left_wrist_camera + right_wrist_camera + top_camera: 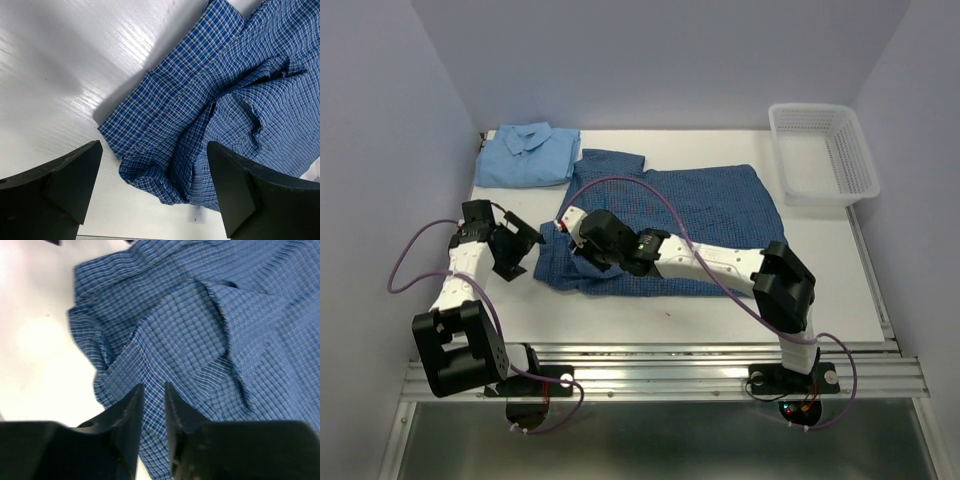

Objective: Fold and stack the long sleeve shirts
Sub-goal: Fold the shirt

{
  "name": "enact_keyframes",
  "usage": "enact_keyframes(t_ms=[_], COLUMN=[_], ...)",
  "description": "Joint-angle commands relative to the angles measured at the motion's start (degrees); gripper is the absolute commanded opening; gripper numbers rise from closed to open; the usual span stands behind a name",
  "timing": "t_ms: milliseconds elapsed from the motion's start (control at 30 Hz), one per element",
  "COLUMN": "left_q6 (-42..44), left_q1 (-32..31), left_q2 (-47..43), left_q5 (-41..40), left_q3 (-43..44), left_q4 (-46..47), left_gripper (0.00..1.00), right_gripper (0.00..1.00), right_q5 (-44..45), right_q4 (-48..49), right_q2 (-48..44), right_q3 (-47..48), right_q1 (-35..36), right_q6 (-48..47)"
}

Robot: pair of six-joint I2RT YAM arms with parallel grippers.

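The dark blue checked shirt (705, 200) lies spread and rumpled across the middle of the table, its left edge bunched. The folded light sky blue shirt (527, 155) sits at the far left corner. My right gripper (575, 243) hovers above the checked shirt's left part. In the right wrist view its jaws (154, 390) stand nearly together, with nothing pinched between them. My left gripper (515, 250) hovers open just left of the shirt. In the left wrist view its fingers (155, 185) straddle a bunched cuff end (160, 150) without touching it.
A white mesh basket (823, 150) stands at the far right corner. Bare white table (650, 310) runs along the near edge in front of the shirt. Walls close in the left, right and back sides.
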Motion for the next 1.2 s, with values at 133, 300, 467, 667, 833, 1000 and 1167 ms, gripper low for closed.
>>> enact_keyframes(t_ms=[133, 300, 467, 667, 833, 1000, 1167], left_q6=[1.9, 2.2, 0.2, -6.0, -8.4, -7.9, -7.6], left_q1=[0.0, -1.1, -4.1, -11.2, -13.7, -13.7, -13.1], left_q2=[-6.3, -7.0, -6.1, -2.8, 3.0, 5.8, 9.1], left_q5=[1.8, 2.8, 3.9, 5.3, 4.5, 0.2, -4.4], left_q3=[-1.7, -4.0, -6.2, -7.0, -4.9, -4.6, -5.4], left_q4=[-0.3, 0.3, 2.3, 10.2, 12.1, 10.5, 9.1], left_gripper=[0.99, 0.99, 0.99, 0.99, 0.99, 0.99, 0.99], right_gripper=[0.53, 0.75, 0.85, 0.63, 0.39, 0.24, 0.17], right_q5=[-12.5, -11.7, -16.0, -2.0, 1.0, 2.4, 4.2], right_q4=[0.6, 0.2, 0.2, 1.2, 2.5, 3.8, 4.7], right_q2=[1.5, 2.2, 3.2, 6.5, 6.1, 3.1, -3.3], right_q3=[-0.5, -2.5, -2.8, -0.9, -2.6, -4.6, -8.8], right_q1=[-0.3, -0.3, -0.3, -0.3, -0.8, -2.6, -4.7], right_q6=[-1.4, -2.3, -2.9, -0.9, -0.6, 1.6, -0.3])
